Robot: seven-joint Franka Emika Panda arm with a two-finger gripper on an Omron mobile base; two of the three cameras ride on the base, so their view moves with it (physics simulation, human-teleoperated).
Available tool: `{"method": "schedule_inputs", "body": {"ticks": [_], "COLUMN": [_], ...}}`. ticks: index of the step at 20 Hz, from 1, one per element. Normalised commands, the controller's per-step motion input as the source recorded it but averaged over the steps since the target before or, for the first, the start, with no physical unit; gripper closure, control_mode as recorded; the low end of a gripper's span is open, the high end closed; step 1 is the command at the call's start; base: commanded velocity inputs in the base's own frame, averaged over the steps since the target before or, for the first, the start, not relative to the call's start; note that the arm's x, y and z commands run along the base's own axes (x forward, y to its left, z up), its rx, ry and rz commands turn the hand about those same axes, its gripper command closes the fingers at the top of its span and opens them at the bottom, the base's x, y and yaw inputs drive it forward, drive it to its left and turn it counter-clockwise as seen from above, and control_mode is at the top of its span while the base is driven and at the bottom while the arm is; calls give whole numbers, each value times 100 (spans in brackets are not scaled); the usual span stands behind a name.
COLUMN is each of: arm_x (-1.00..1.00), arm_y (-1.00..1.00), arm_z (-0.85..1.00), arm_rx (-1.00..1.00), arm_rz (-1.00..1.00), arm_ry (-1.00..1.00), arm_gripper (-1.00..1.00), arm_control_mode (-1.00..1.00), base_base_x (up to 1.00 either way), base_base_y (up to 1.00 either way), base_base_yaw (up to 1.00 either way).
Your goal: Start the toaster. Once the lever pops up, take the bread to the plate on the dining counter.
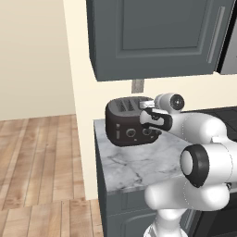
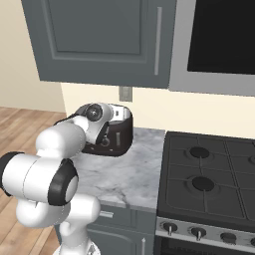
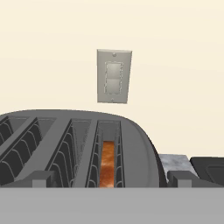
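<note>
Toaster (image 1: 128,121) is sitting mid-frame in the left base view, dark grey, at the back of a marble desk (image 1: 139,164) against the cream wall, with its two knobs facing the camera. The hand (image 1: 147,110) is hanging right over the toaster's right end, just above the top, and the white arm is curling up from the lower right. A grey cabinet (image 1: 152,37) is filling the upper part of the frame, and a wall outlet (image 1: 137,85) is peeking out just under it.

Right base view: the toaster (image 2: 119,134) is sitting left of centre on the same desk (image 2: 124,174), mostly hiding behind the arm's wrist. A black stove (image 2: 211,174) is taking up the right side, touching the desk's edge.

Hand view: looking down along the toaster (image 3: 74,144) from close above, slots running away toward the wall. The bread (image 3: 107,164) is sitting down inside the rightmost slot, glowing brown-orange, bottom centre. The hand's fingers (image 3: 40,178) are standing spread as wide as they go, one at bottom left and one at bottom right, gripping nothing. The outlet (image 3: 113,75) is showing on the wall above.
</note>
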Motion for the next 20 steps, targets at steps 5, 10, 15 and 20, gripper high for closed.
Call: {"method": "schedule_inputs", "body": {"ticks": [5, 10, 15, 20], "arm_x": [0, 0, 0, 0], "arm_y": [0, 0, 0, 0], "arm_z": [0, 0, 0, 0], "arm_rx": [0, 0, 0, 0], "arm_rz": [0, 0, 0, 0], "arm_ry": [0, 0, 0, 0], "arm_gripper": [-100, -100, -100, -100], "arm_control_mode": [-100, -100, -100, -100], "base_base_x": [0, 0, 0, 0], "base_base_y": [0, 0, 0, 0], "base_base_yaw": [0, 0, 0, 0]}}
